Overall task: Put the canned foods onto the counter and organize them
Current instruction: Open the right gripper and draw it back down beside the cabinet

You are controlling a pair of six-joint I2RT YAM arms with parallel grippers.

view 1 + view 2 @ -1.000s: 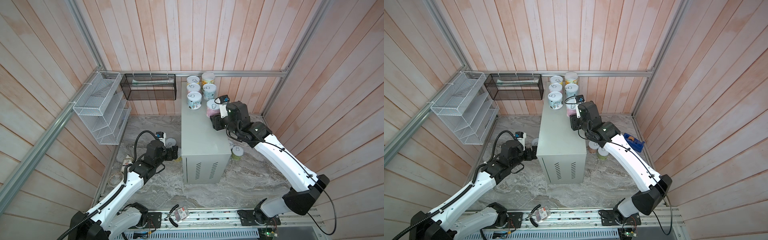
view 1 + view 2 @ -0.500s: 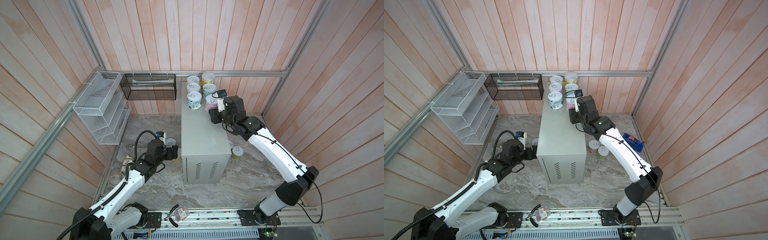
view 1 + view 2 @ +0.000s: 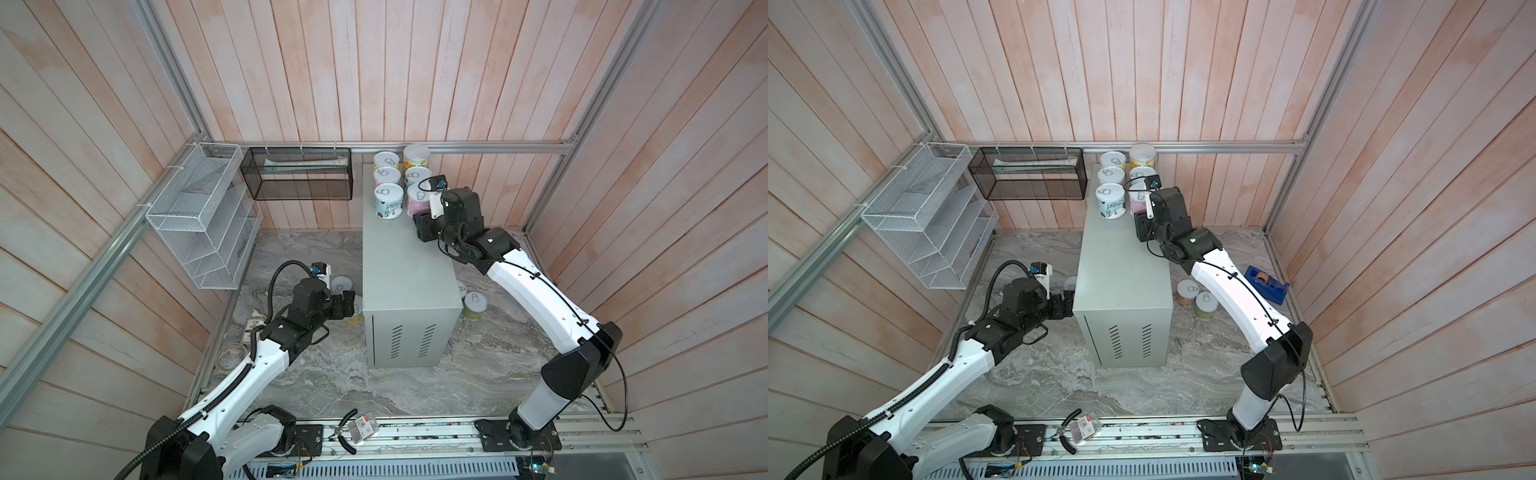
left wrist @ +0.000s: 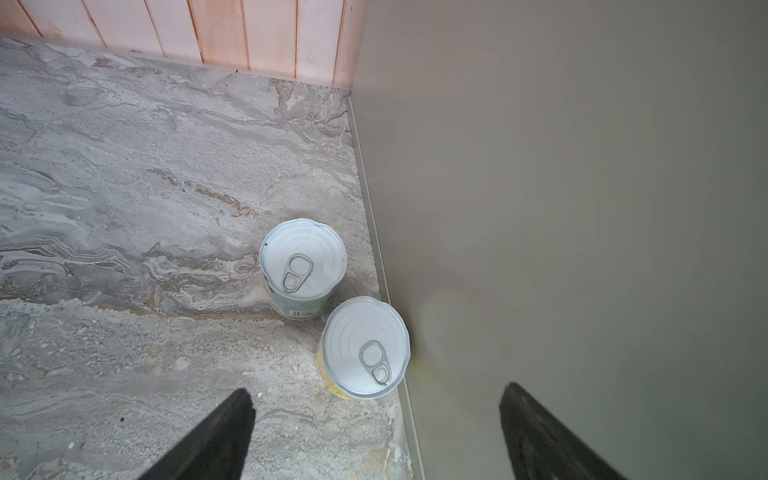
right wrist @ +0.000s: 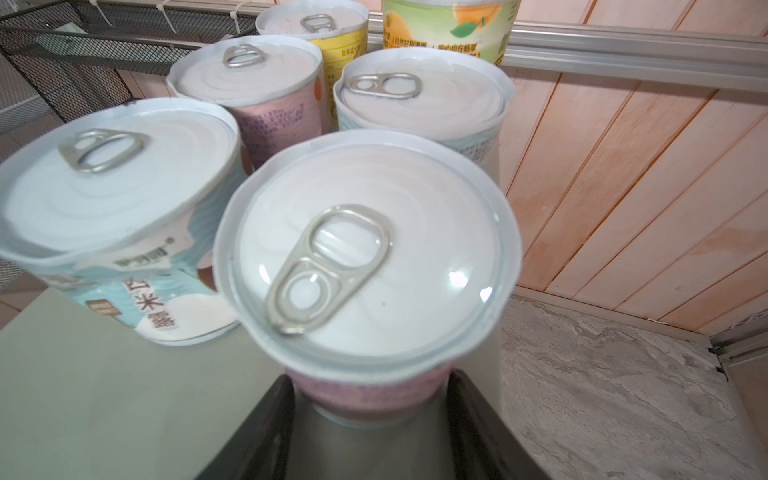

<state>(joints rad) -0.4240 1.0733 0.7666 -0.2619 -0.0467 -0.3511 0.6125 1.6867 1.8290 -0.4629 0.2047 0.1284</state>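
Atop the grey-green metal counter (image 3: pixel 405 266), the right gripper (image 5: pixel 370 390) is clamping its jaws on the lower body of a pink-labelled can (image 5: pixel 365 266). This can is sitting upright at the counter's right edge, toward the back wall, though whether its base is touching the top cannot be told. Five more cans are crowding the same end in two rows. A pale-blue-labelled can (image 5: pixel 116 199) is standing just beside the gripped one. A mauve-labelled can (image 5: pixel 249 83) and a yellow-labelled can (image 5: pixel 316 25) are lining up behind that. A pale-green-labelled can (image 5: pixel 419 99) and an orange-and-green-labelled can (image 5: pixel 449 25) are filling the row behind the gripped can, the last against the aluminium wall rail (image 5: pixel 623 45).

Down on the grey marble-patterned surface (image 4: pixel 124 166), a yellow floor can (image 4: pixel 365 347) is standing against the counter's left side, with a pale floor can (image 4: pixel 303 266) just beside it. The left gripper (image 4: pixel 376 415) is hovering above the yellow one, its jaws spread wide and gripping nothing. A brown-labelled can (image 3: pixel 1187 291) and a green-labelled can (image 3: pixel 1206 305) are waiting near the counter's right side, partly behind the right arm. A blue tape dispenser (image 3: pixel 1264 282) is lying beyond them, by the right wall. A black mesh basket (image 3: pixel 299 178) and a white wire rack (image 3: pixel 199 216) are hanging on the plank walls.
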